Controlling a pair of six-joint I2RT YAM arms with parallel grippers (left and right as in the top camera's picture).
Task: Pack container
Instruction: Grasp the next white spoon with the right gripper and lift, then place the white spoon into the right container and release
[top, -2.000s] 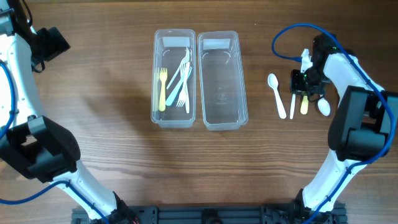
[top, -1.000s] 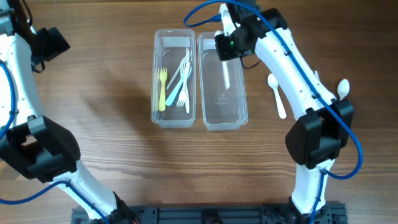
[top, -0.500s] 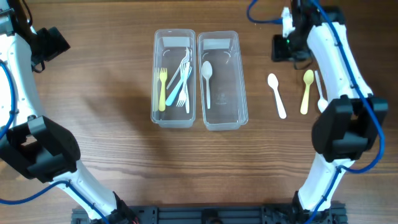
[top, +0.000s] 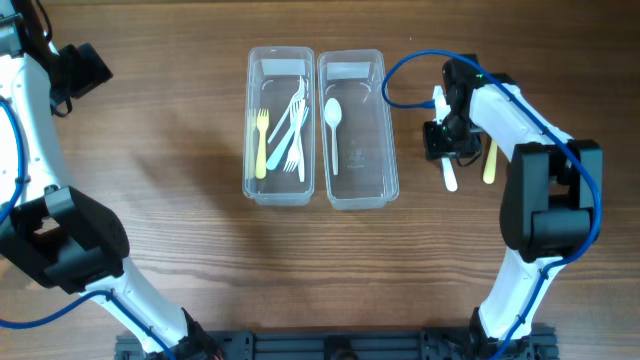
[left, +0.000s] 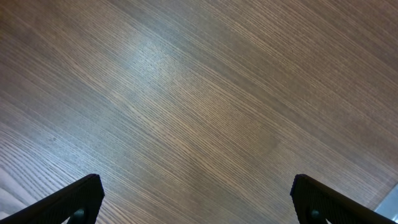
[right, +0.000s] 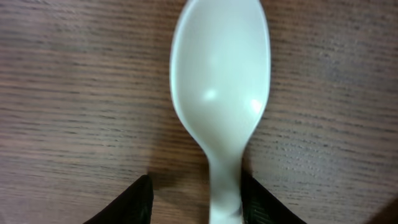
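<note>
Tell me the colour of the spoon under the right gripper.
The spoon is plain white, with no pattern. It shows best in the right wrist view.

The overhead camera looks straight down on the whole wooden table (top: 180, 150); the left wrist camera faces bare wood, far left; the right wrist camera sits very close over a white spoon (right: 221, 93), which overhead also shows, right of centre.

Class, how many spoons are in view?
3: a packed white spoon in the right-hand container, a loose white spoon at the right gripper, a yellow spoon beside it. The arm may hide more.
</note>
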